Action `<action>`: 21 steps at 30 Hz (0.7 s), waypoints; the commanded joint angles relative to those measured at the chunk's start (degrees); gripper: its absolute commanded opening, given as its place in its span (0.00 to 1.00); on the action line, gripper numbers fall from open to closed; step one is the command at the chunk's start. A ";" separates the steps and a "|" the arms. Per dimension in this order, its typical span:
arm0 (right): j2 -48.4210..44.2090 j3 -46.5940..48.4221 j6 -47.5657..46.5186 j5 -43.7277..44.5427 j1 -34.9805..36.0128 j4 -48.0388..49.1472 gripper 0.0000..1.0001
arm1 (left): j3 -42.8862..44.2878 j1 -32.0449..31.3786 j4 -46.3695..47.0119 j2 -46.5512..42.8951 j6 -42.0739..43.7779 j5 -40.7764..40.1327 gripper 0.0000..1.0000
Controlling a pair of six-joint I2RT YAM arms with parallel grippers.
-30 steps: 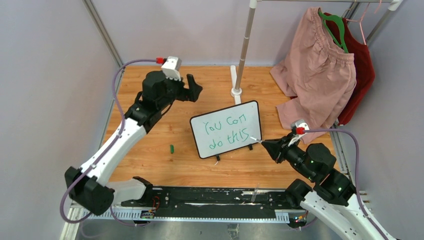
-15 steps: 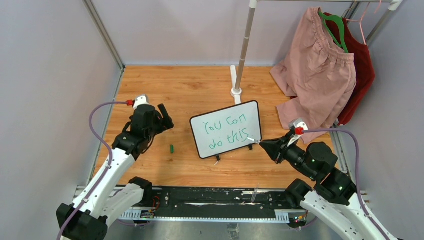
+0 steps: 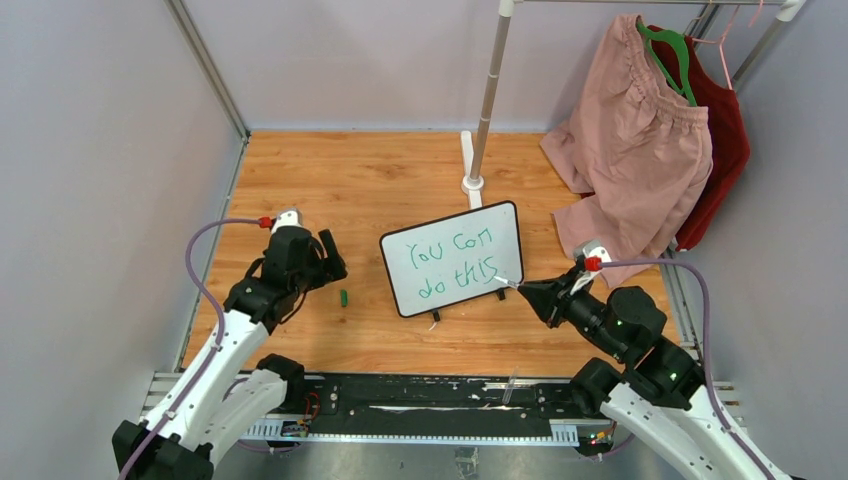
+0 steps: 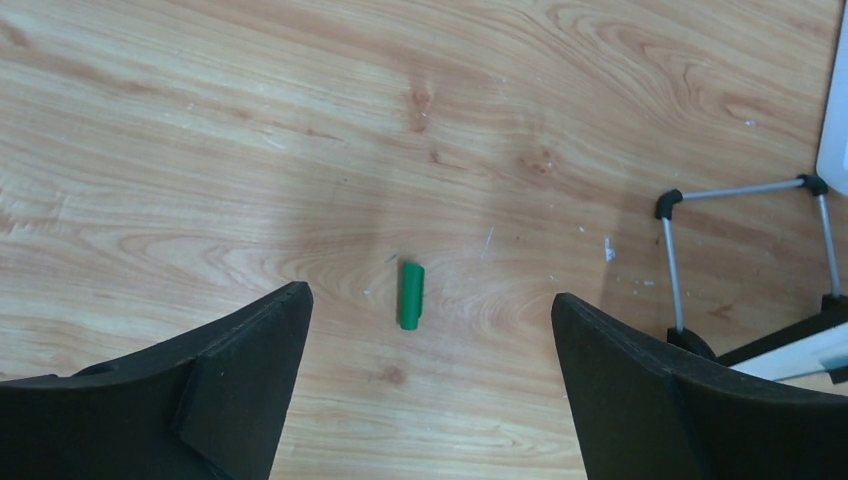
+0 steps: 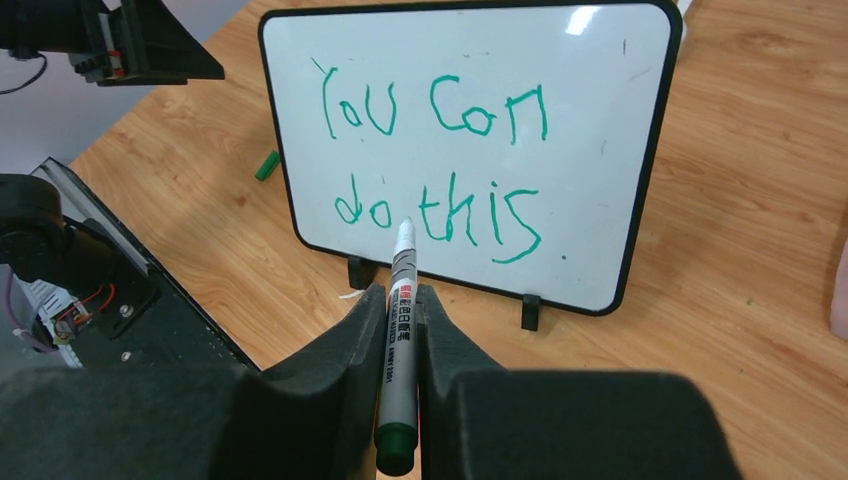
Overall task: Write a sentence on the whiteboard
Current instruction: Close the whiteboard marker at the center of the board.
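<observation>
The whiteboard (image 3: 455, 257) stands tilted on its two black feet mid-table, and also fills the right wrist view (image 5: 470, 140). The sentence (image 5: 440, 160) in green reads "You can do this" in two lines. My right gripper (image 3: 528, 292) is shut on a grey marker (image 5: 400, 330), its tip pointing at the board's lower right part, close to it. My left gripper (image 3: 330, 262) is open and empty, hovering just left of a green marker cap (image 3: 343, 297) on the wood. The cap (image 4: 411, 294) lies between my open fingers (image 4: 240, 370) in the left wrist view.
A clothes rack pole (image 3: 488, 95) stands on its base behind the board. Pink shorts (image 3: 630, 150) and a red garment (image 3: 722, 140) hang at the back right. The board's wire stand (image 4: 745, 250) shows at the right of the left wrist view. A black rail (image 3: 420, 395) runs along the near edge.
My left arm has swung from the far left back down towards the near left, ending above the green cap. My right gripper and the marker have barely moved.
</observation>
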 commanded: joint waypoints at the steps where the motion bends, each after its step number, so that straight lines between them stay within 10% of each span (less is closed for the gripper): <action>1: -3.31 -2.59 1.27 5.14 -0.55 0.32 0.00 | -0.86 0.11 2.29 -1.01 3.29 4.02 0.95; 21: -5.79 -1.75 1.00 6.14 -0.58 -3.54 0.00 | 1.15 -3.67 0.32 21.90 3.35 4.37 0.74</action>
